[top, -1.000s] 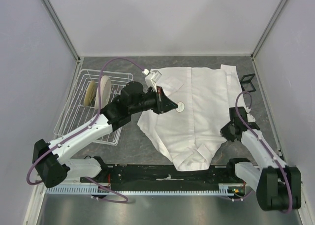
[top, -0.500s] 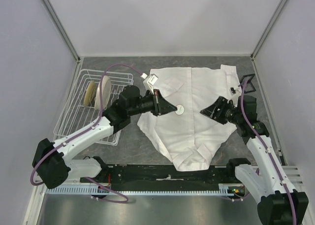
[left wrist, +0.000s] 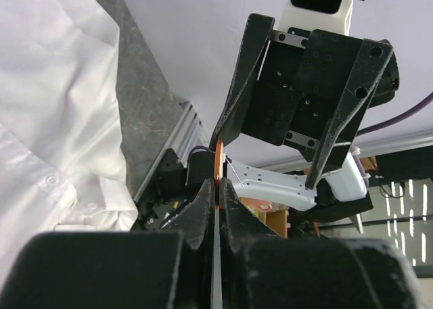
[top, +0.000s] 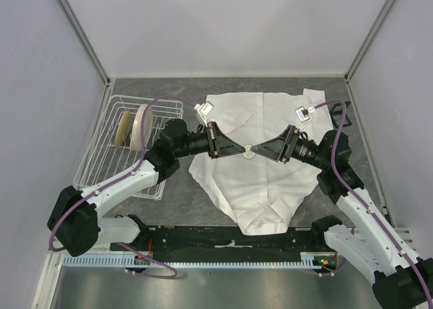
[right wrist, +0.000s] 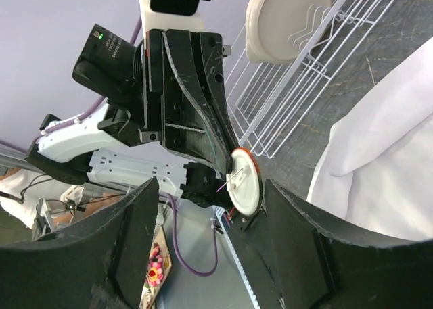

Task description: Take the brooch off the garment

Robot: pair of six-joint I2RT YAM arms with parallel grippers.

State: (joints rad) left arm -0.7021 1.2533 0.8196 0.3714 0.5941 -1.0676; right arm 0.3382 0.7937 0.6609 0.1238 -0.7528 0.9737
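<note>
The brooch (top: 249, 151) is a small round disc with an orange rim, held up off the cloth. It shows edge-on in the left wrist view (left wrist: 218, 161); in the right wrist view its pale face (right wrist: 245, 179) and pin show. My left gripper (top: 243, 151) (left wrist: 218, 187) is shut on its edge. My right gripper (top: 261, 151) (right wrist: 210, 184) faces it from the right, open, one finger on each side of the disc and not touching it. The garment (top: 270, 136) (left wrist: 54, 86) (right wrist: 385, 153), a white shirt, lies flat beneath both grippers.
A white wire rack (top: 101, 160) (right wrist: 318, 72) at the left holds cream plates (top: 139, 125) (right wrist: 287, 15). A small black wire stand (top: 342, 111) sits just right of the shirt. Walls close in the back and both sides.
The right gripper opened and swung from the shirt's right edge to face the brooch. The left gripper stayed shut on the brooch and held it in about the same place.
</note>
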